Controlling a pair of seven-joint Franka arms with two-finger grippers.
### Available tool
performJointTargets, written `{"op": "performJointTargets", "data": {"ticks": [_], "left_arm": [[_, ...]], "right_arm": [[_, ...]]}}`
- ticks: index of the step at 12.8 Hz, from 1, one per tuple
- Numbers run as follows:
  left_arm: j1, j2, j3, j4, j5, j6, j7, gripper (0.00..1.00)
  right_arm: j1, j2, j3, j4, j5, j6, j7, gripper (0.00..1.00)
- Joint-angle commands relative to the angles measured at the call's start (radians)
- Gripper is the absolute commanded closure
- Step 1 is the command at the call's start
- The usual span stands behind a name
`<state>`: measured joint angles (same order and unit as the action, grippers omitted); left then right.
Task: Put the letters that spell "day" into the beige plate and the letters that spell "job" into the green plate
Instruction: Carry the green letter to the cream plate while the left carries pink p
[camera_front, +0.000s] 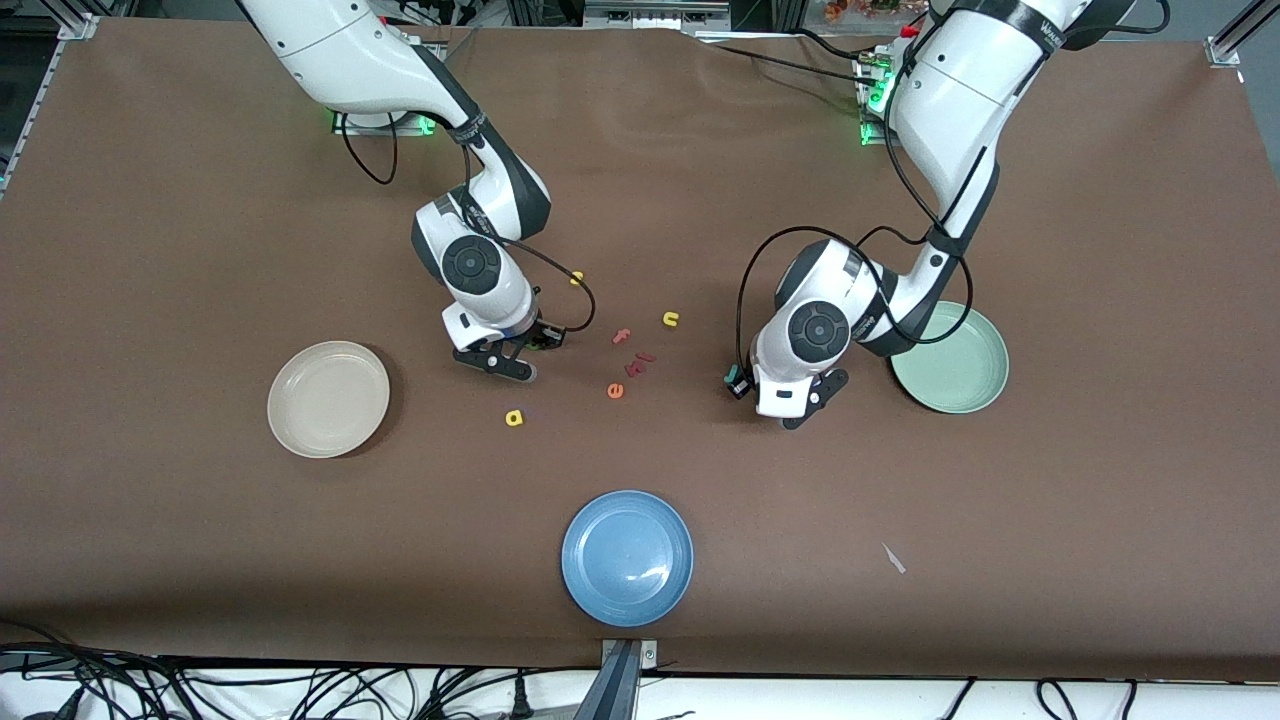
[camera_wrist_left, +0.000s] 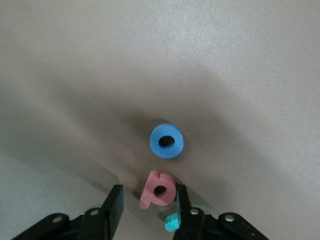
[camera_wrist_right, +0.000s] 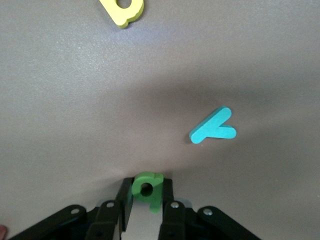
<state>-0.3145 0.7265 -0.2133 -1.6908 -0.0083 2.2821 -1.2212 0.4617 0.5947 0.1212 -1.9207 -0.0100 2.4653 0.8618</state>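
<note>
Beige plate (camera_front: 328, 399) and green plate (camera_front: 950, 372) hold nothing; right tool (camera_wrist_right: 147, 196) pinches green "d" (camera_wrist_right: 148, 189); left tool (camera_wrist_left: 148, 201) brackets pink "b" (camera_wrist_left: 157, 190).

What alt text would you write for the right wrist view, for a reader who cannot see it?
The right end effector has its fingers on either side of a green letter "d" on the brown table. A teal-cyan "y" lies flat close by, and a yellow "a" is cut off at the edge.
</note>
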Motion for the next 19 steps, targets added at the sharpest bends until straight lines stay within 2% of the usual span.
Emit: {"op": "performJointTargets", "data": {"ticks": [1, 3, 4, 8, 14, 19], "left_arm": [[-0.015, -0.001, 0.008, -0.006, -0.012, 0.01, -0.012, 0.74], [-0.015, -0.002, 0.009, -0.004, -0.012, 0.005, -0.009, 0.96], [-0.014, -0.002, 0.009, -0.003, -0.012, 0.004, -0.001, 1.0], [-0.005, -0.019, 0.009, 0.006, -0.01, -0.004, 0.015, 1.0], [0.044, -0.139, 0.009, 0.016, -0.012, -0.186, 0.139, 1.0], [0.172, -0.216, 0.009, 0.017, -0.012, -0.358, 0.349, 1.0]], "right_arm": [[0.008, 0.016, -0.006, 0.045, -0.019, -0.026, 0.029, 0.9], [0.005, 0.01, -0.015, 0.098, -0.021, -0.119, 0.029, 0.92], [0.003, 0.005, -0.026, 0.12, -0.03, -0.156, 0.025, 0.92], [0.0, -0.013, -0.058, 0.173, -0.07, -0.271, -0.039, 0.94], [-0.002, -0.075, -0.202, 0.172, -0.059, -0.384, -0.364, 0.94], [-0.006, -0.099, -0.319, 0.144, -0.051, -0.379, -0.648, 0.94]]}}
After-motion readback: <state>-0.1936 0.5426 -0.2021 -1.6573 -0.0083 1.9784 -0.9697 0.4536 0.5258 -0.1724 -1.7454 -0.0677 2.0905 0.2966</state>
